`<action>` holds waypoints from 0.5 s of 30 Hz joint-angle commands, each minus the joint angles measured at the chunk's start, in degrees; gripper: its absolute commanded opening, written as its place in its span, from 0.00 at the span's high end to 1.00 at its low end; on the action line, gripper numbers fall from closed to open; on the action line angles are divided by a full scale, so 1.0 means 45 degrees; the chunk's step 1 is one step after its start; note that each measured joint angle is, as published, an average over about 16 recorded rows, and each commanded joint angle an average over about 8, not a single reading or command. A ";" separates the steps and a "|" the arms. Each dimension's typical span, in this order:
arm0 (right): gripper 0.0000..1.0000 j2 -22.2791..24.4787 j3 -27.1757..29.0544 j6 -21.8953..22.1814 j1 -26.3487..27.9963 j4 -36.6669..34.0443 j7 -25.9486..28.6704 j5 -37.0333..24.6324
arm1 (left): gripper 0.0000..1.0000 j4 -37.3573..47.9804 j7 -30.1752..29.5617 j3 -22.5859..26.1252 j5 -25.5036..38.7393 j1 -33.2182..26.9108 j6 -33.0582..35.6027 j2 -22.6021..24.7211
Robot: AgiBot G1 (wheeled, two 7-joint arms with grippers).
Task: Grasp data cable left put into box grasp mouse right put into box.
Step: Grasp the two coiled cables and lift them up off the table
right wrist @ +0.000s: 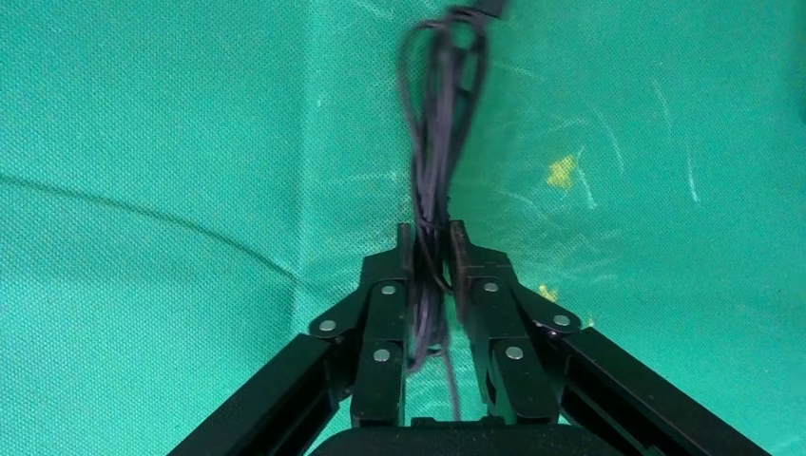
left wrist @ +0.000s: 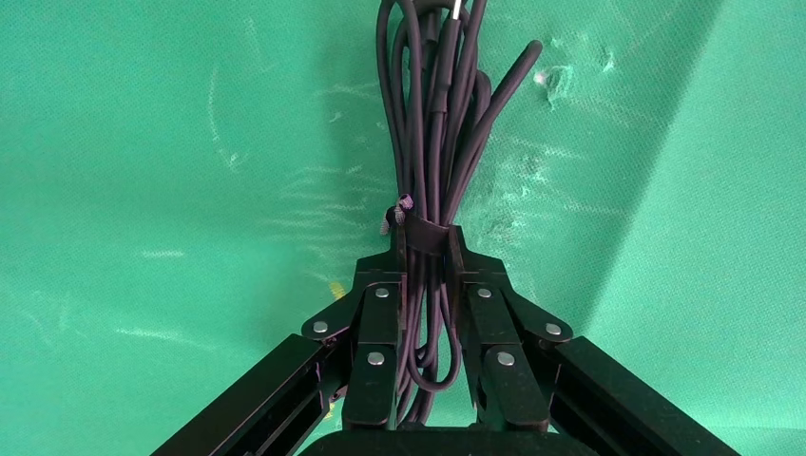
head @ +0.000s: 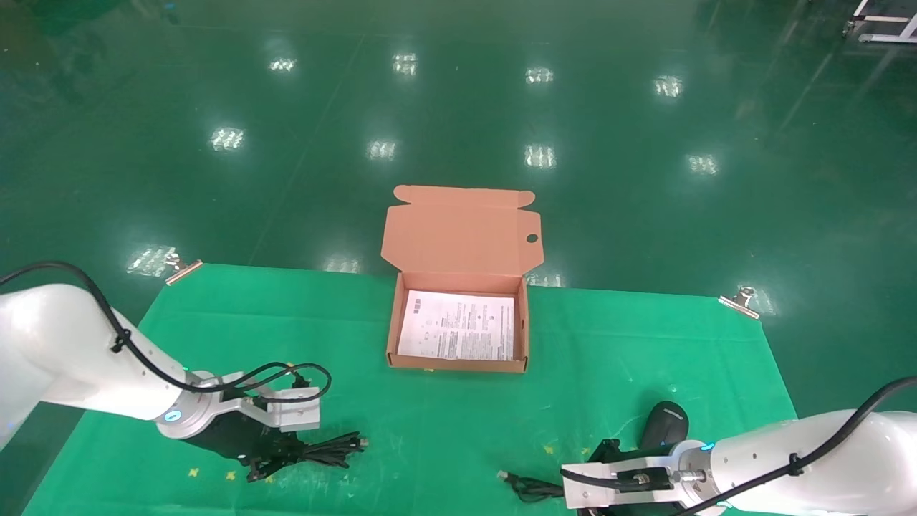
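The data cable (head: 332, 450), a tied black bundle, lies at the table's front left. My left gripper (head: 276, 454) is shut on it at its tie; in the left wrist view the fingers (left wrist: 380, 313) clamp the bundle (left wrist: 432, 123) from both sides. The open orange-brown box (head: 458, 364) stands at the table's middle back, with only its white sheet inside. The black mouse (head: 665, 424) rests at the front right, beside my right wrist. My right gripper (head: 557, 491) is shut on the mouse's thin looped cord (head: 529, 487), which also shows between its jaws in the right wrist view (right wrist: 437, 123).
A green cloth (head: 444, 430) covers the table, held by metal clips at the back left corner (head: 179, 268) and back right corner (head: 739, 299). The box lid (head: 462, 229) stands up behind the box. Glossy green floor lies beyond.
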 commanded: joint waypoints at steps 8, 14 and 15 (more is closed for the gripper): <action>1.00 0.0016 0.0016 -0.0008 0.0010 0.0006 0.0015 0.0018 | 1.00 -0.0097 0.0059 -0.0013 -0.0027 -0.0061 0.0063 -0.0038; 1.00 0.0591 0.0637 -0.0221 0.0357 0.0219 0.0504 0.0803 | 1.00 -0.0863 0.0212 -0.0217 -0.0289 -0.0474 0.0401 -0.0500; 1.00 0.0770 0.0830 -0.0256 0.0478 0.0298 0.0648 0.1022 | 1.00 -0.1077 0.0199 -0.0270 -0.0334 -0.0585 0.0451 -0.0635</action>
